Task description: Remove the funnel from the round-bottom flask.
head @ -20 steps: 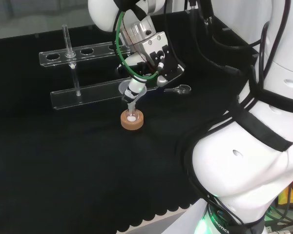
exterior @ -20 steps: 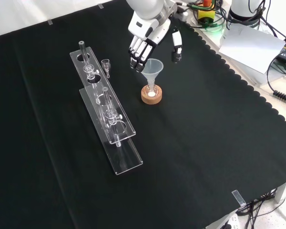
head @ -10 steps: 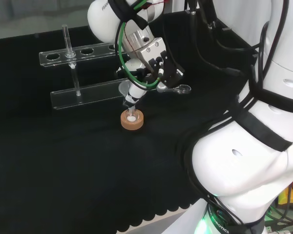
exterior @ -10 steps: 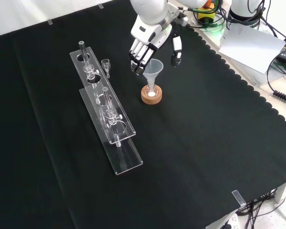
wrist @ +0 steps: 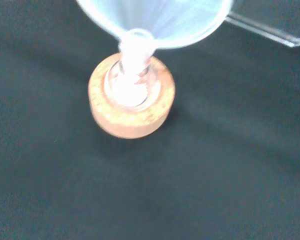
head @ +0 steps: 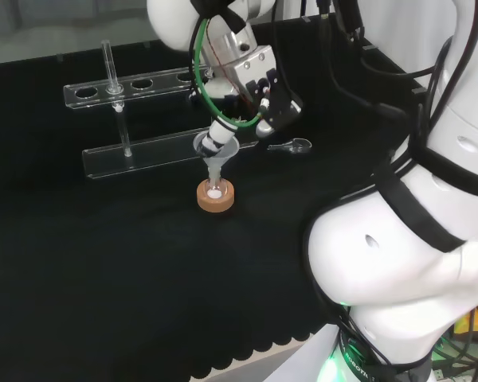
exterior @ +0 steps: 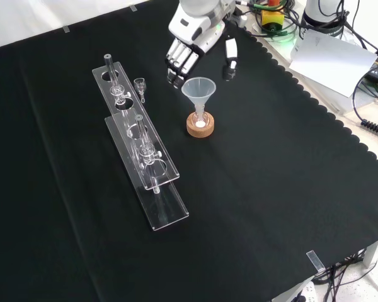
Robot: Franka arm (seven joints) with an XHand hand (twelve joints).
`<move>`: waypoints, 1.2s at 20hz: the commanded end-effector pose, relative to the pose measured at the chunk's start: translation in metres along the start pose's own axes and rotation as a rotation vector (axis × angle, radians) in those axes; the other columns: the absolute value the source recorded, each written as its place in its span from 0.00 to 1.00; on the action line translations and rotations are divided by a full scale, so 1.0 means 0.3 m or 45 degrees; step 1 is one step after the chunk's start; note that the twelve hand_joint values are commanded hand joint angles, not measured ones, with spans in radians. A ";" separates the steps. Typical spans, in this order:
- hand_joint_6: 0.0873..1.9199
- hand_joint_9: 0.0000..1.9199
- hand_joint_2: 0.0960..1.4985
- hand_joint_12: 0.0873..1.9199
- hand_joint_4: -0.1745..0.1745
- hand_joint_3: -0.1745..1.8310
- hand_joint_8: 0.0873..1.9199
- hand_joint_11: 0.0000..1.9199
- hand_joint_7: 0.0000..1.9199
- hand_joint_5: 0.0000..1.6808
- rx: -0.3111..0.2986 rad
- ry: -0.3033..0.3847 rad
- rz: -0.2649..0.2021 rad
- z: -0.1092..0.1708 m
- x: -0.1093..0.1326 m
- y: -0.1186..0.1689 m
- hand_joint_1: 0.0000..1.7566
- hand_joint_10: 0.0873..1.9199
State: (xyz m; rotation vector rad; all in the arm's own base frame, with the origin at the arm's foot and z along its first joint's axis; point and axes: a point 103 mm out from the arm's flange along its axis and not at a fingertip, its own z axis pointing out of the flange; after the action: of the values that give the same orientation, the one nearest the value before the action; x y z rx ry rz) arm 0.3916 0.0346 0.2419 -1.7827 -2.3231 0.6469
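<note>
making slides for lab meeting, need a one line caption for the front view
Robot hand poised open just behind the clear funnel, which sits in a small flask on a cork ring, beside a clear two-tier rack.

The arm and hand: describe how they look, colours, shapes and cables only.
The arm is made of glossy white rounded links with black bands at the joints. A green cable and thinner red wires loop down to the wrist. The hand has a white palm and white fingers with black segments and black tips; the thumb matches.

A black cloth [exterior: 252, 207] with a scalloped edge covers the bench, cables [exterior: 372, 126] lying beyond it.
</note>
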 end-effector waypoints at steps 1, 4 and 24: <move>0.00 0.11 0.43 0.75 0.45 0.25 0.22 0.17 0.00 0.06 0.129 -0.128 -0.021 0.143 0.035 0.068 0.34 0.40; 0.00 0.11 0.44 0.75 0.45 0.25 0.23 0.17 0.00 0.07 0.122 -0.123 -0.023 0.142 0.033 0.066 0.34 0.39; 0.00 0.11 0.44 0.74 0.46 0.26 0.24 0.18 0.00 0.07 0.102 -0.121 -0.032 0.082 0.027 0.036 0.34 0.39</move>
State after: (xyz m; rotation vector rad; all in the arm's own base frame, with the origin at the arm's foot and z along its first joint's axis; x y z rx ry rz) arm 0.3860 0.0879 0.2373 -1.6409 -2.4957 0.7748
